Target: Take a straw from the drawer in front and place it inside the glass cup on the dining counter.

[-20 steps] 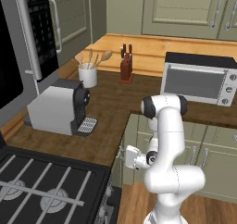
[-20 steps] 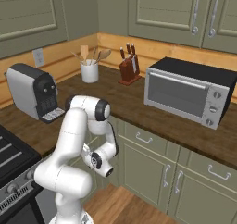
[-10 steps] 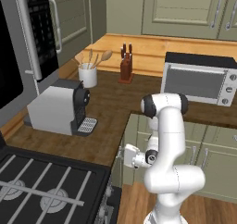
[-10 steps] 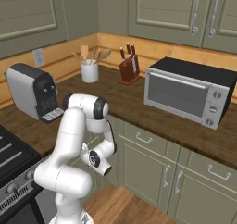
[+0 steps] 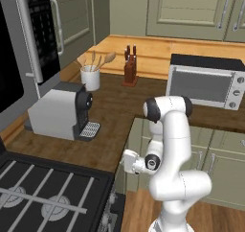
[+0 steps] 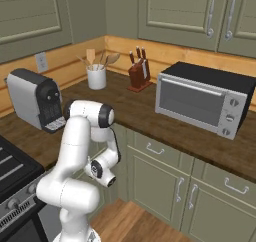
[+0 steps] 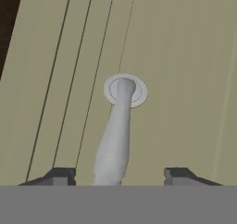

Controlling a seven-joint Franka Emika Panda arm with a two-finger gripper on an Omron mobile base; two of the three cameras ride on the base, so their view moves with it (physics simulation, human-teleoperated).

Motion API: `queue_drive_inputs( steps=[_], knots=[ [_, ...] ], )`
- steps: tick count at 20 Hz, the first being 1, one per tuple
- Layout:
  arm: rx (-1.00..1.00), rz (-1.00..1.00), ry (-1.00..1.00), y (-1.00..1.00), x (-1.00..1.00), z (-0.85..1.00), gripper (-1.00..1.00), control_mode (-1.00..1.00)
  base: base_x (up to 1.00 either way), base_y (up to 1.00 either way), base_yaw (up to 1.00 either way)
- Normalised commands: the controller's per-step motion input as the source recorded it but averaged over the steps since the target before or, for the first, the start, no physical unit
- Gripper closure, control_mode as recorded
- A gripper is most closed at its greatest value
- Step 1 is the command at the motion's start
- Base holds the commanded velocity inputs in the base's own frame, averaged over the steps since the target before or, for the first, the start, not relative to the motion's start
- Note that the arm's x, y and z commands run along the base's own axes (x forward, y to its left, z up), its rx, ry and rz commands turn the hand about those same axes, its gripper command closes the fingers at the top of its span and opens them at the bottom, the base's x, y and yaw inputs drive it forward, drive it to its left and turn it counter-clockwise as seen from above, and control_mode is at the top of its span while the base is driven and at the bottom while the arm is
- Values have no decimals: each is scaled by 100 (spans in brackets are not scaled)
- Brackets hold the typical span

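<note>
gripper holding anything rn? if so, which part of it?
Nothing held. In the hand view the gripper is open, jaws straddling the silver handle of the sage-green drawer front without closing on it.

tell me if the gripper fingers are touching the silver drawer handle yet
Apart. The hand view shows the silver handle running between the two fingertips, with sage-green drawer front visible on both sides of it. The gripper is open around the handle.
</note>
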Motion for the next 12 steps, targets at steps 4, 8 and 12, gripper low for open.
queue_drive_inputs(
  steps=[4,8,12],
  knots=[
    [-3,0,0,-34,-3,3,100,-100,0,0,0],
    [0,0,0,-93,-11,8,100,-100,0,0,0],
    [-1,0,0,-100,-19,13,100,-100,0,0,0]
  ],
)
